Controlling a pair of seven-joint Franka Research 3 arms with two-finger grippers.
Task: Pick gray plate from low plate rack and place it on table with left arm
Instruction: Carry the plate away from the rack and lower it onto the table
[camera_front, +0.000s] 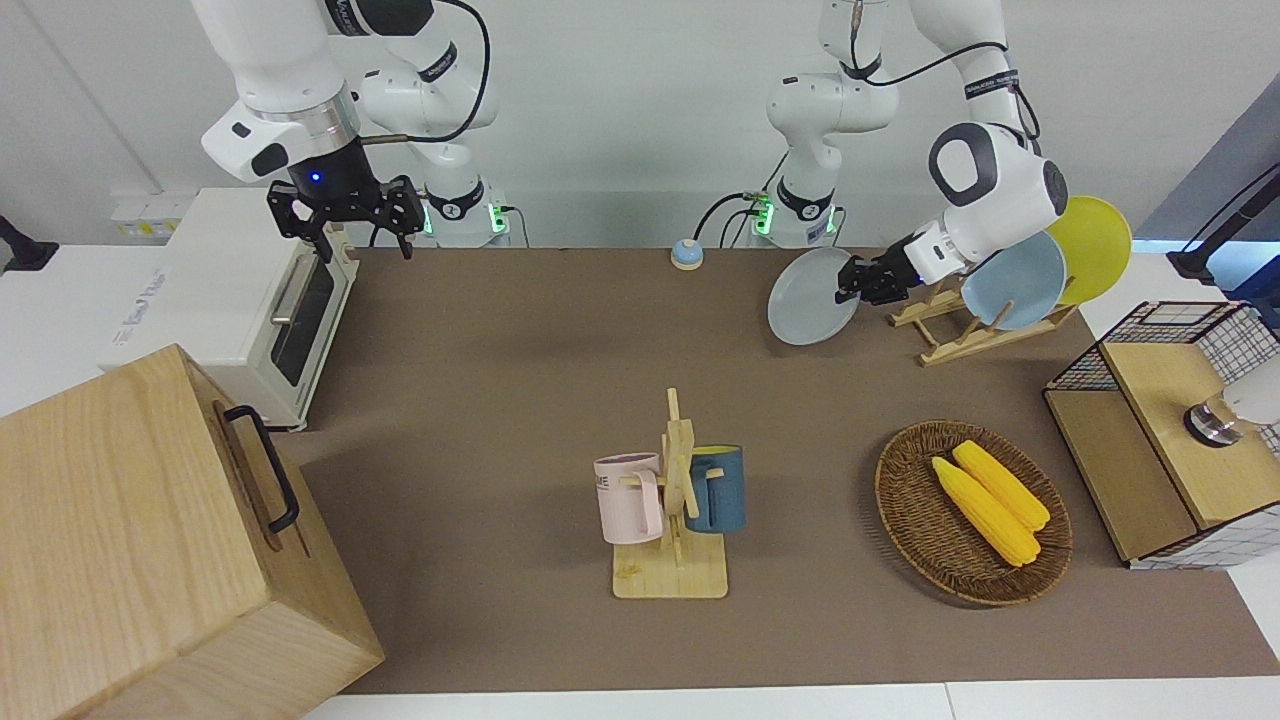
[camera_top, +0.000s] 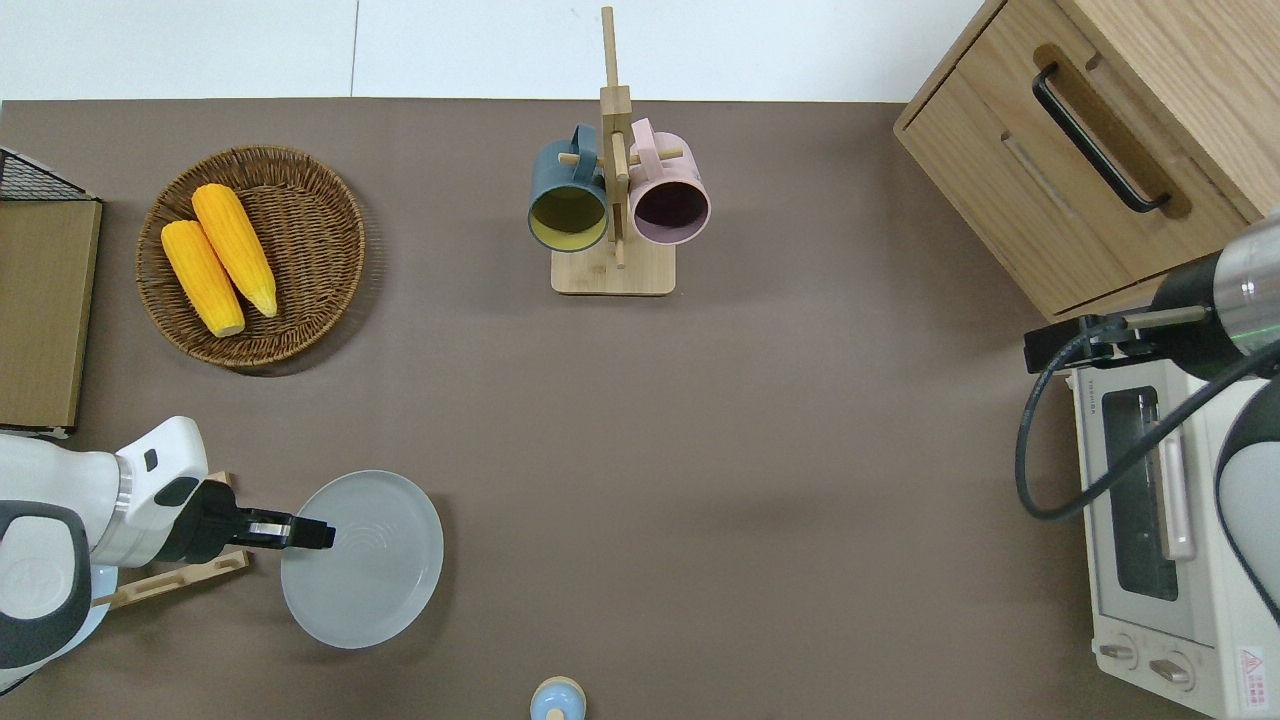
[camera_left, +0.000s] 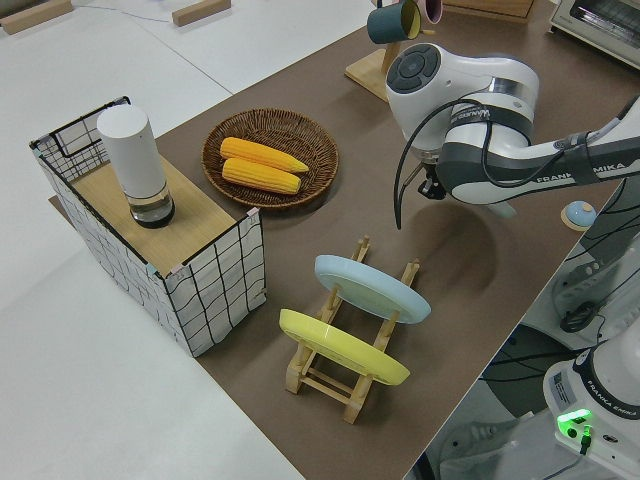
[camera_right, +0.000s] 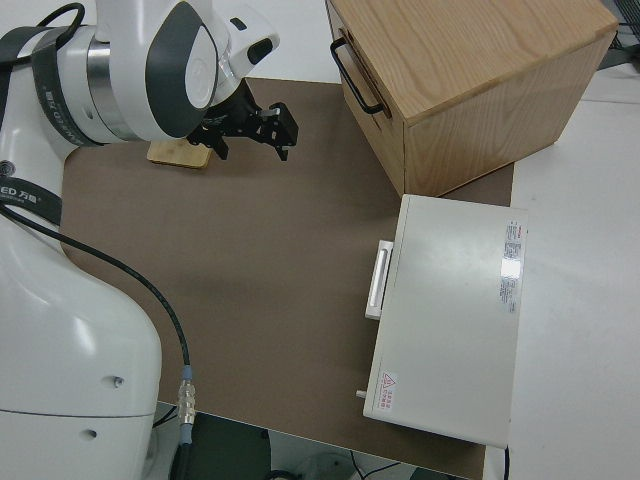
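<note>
Robot lab: two white arms at a prop-laden table

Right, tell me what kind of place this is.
Likely a robotics lab staged as a kitchen: two arms at a brown-matted table, a toaster oven, a mug stand, and the left gripper holding the gray plate.
</note>
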